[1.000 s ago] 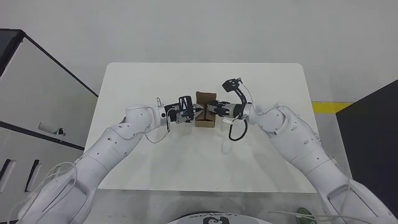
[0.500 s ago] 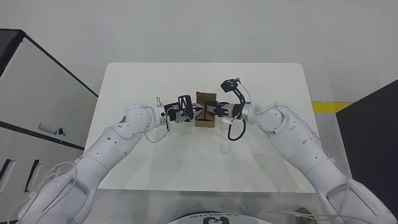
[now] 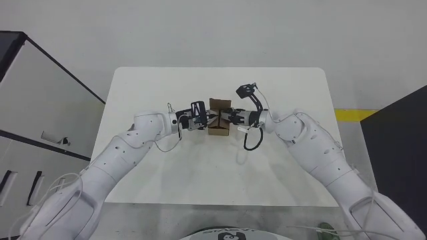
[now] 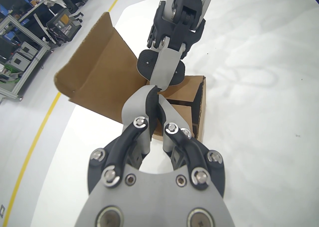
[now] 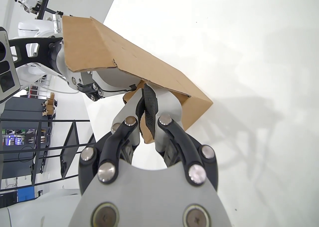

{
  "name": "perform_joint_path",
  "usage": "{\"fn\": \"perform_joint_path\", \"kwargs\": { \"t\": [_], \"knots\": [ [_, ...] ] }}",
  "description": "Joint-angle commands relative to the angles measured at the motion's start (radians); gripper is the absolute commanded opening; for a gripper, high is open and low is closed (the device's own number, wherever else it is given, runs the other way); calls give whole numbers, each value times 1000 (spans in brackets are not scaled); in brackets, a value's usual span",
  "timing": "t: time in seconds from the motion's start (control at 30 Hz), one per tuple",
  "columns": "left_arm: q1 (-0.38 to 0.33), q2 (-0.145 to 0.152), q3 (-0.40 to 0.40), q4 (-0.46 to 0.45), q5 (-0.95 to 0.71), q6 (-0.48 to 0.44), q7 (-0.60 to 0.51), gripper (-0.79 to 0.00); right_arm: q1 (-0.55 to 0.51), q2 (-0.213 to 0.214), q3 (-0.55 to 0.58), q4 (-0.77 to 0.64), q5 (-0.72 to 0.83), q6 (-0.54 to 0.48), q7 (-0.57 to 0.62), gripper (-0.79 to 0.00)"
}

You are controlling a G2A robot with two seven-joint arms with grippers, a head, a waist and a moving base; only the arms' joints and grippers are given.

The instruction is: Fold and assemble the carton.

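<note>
Left gripper [image 4: 155, 89] is closed, fingers [image 4: 135, 107] shut on nothing, tips pressing on a folded side flap of the carton [image 4: 119, 76], with a strip of brown card showing between them. Right gripper [image 5: 145, 88] is also closed, its black pads [image 5: 149, 103] shut on each other, tips pressing on the flap on the opposite side of the same carton. In the left wrist view the two sets of tips come together over the open top, but I can't tell if they actually touch. So the carton sits between the two grippers, base down on the table [image 3: 280, 173]. Top view puts it about mid-table, slightly toward the far edge, with one arm coming in from each side, roughly in line. The carton is brown with its top open, and folded panels are visible inside. A big flap [image 5: 99, 46] on the side away from the robot stands up and tilts outward, with a narrow lip bent over along its free edge. A black cable [image 3: 250, 140] loops off the right arm just behind its gripper and hangs over the table.
</note>
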Motion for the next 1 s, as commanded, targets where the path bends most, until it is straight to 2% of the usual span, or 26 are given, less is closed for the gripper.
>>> {"fn": "perform_joint_path", "kwargs": {
  "t": [0.0, 0.97],
  "knots": [
    [0, -1, 0, 3, 2, -3, -2, -785, 0, -1, 0, 2, 1, 2, 5, -785],
    [-3, -6, -10, 24, 8, -12, 7, -785, 9, -13, -2, 22, 5, -3, 13, -785]
  ]
}}
